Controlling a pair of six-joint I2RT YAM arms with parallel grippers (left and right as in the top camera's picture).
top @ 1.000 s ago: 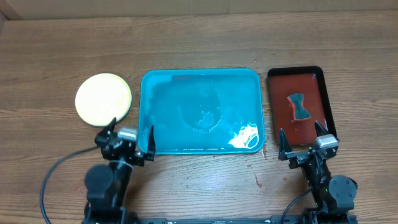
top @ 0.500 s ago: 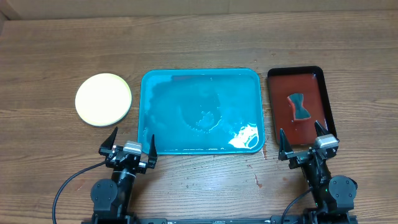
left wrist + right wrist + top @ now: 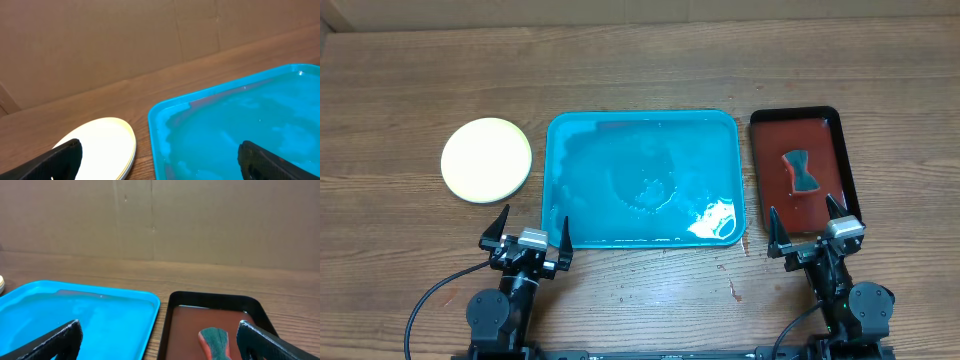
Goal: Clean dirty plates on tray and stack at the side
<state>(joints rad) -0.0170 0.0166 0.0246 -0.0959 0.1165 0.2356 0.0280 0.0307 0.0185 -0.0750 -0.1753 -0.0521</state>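
Note:
The plates (image 3: 486, 159) lie stacked on the table left of the tray, pale with a yellow-green rim; they also show in the left wrist view (image 3: 102, 148). The teal tray (image 3: 645, 180) sits in the middle, wet and holding no plates; it shows in the left wrist view (image 3: 240, 125) and in the right wrist view (image 3: 80, 315). My left gripper (image 3: 526, 238) is open and empty, near the tray's front left corner. My right gripper (image 3: 807, 233) is open and empty at the front end of the dark red tray.
A narrow dark red, black-rimmed tray (image 3: 820, 130) lies right of the teal tray, with a green and orange sponge (image 3: 802, 170) on it, also in the right wrist view (image 3: 215, 341). A cardboard wall stands behind the table. Small red spots mark the wood near the teal tray's front right corner.
My left arm drew back from the plate stack toward the table's front edge and then stayed still. The right arm has not moved.

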